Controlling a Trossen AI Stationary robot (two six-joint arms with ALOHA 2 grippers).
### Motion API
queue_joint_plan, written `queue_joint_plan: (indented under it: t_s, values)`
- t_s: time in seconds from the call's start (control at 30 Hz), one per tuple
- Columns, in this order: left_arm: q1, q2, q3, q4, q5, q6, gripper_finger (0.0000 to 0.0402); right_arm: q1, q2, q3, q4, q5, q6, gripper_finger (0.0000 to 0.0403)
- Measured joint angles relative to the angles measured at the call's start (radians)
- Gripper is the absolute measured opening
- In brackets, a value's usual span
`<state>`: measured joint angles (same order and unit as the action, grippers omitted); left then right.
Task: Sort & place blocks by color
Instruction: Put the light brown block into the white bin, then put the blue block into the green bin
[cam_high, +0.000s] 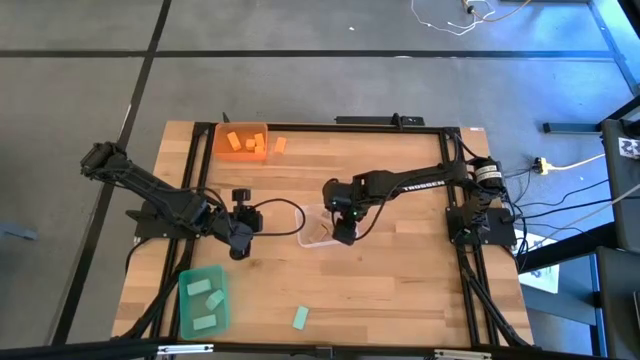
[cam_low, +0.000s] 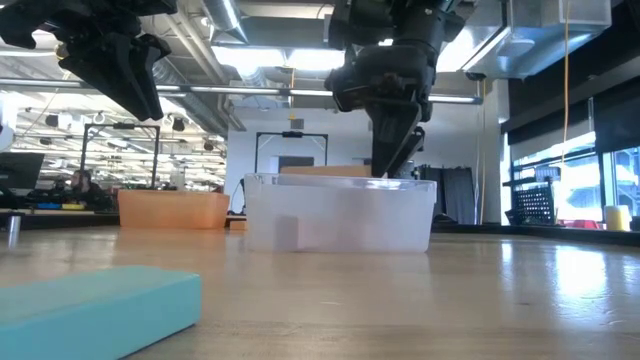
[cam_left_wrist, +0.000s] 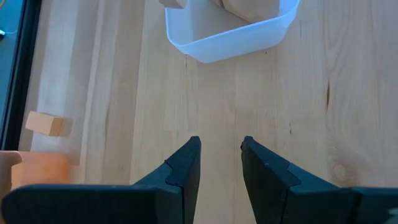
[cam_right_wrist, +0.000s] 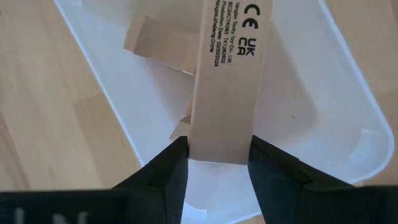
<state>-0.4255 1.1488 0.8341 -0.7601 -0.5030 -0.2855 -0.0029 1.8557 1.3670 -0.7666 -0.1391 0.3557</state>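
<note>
My right gripper (cam_right_wrist: 219, 163) (cam_high: 343, 233) hangs over the clear bin (cam_high: 316, 232), shut on a tan block (cam_right_wrist: 227, 81) that has printed lettering on it. Another tan block (cam_right_wrist: 160, 46) lies on the bin floor. My left gripper (cam_left_wrist: 221, 158) (cam_high: 240, 246) is open and empty over bare table, left of the clear bin (cam_left_wrist: 230, 31). Orange blocks (cam_high: 245, 143) lie in the orange bin (cam_high: 222, 131), and one orange block (cam_high: 280, 146) rests on the table beside it. Mint blocks (cam_high: 205, 295) lie in the green bin (cam_high: 187, 318). One mint block (cam_high: 300, 318) sits on the table near the near edge. My right gripper pinches the tan block between its two fingers (cam_right_wrist: 168, 168) at one end (cam_right_wrist: 219, 146), with the block's length running on ahead of the fingertips. The fingers come from above, pointing down into the clear bin. Whether the block's far end touches the bin floor, I cannot tell.
The low view shows the clear bin (cam_low: 340, 215) mid-table, the orange bin (cam_low: 172, 208) behind it to the left and the mint block (cam_low: 95, 310) close by. A black frame (cam_high: 455, 215) edges the table, and cables run on the right.
</note>
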Motion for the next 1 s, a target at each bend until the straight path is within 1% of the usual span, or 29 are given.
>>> queue_joint_plan:
  t_s: [0.13,0.23,0.3,0.47,0.57,0.67,0.77,0.87,1.0]
  values:
    - [0.000,0.000,0.000,0.000,0.000,0.000,0.0106,0.000,0.000,0.000,0.000,-0.026,-0.024,0.0138]
    - [0.000,0.000,0.000,0.000,0.000,0.000,0.0106,0.000,0.000,0.000,0.001,-0.029,-0.023,0.0136]
    - [0.000,0.000,0.000,0.000,0.000,0.000,0.0106,0.000,0.000,0.000,0.003,-0.029,-0.026,0.0147]
    - [0.000,0.000,0.000,-0.001,0.000,0.000,0.0106,0.000,0.000,0.000,0.038,-0.030,-0.047,0.0189]
    - [0.000,0.000,0.000,-0.006,0.000,-0.001,0.0106,0.000,0.000,0.001,0.046,-0.031,-0.049,0.0204]
    - [0.000,0.000,0.000,-0.011,0.000,-0.001,0.0106,0.000,0.000,0.004,0.041,-0.040,-0.046,0.0207]
    - [0.000,0.000,0.000,-0.010,0.000,-0.001,0.0106,-0.001,0.000,0.026,0.036,-0.089,-0.057,0.0208]
    - [0.000,0.000,0.000,-0.010,0.000,-0.007,0.0106,-0.001,0.000,0.070,0.015,-0.117,-0.094,0.0208]
    - [0.000,0.000,0.000,-0.010,0.000,-0.048,0.0106,0.000,-0.002,0.137,-0.031,-0.118,-0.127,0.0209]
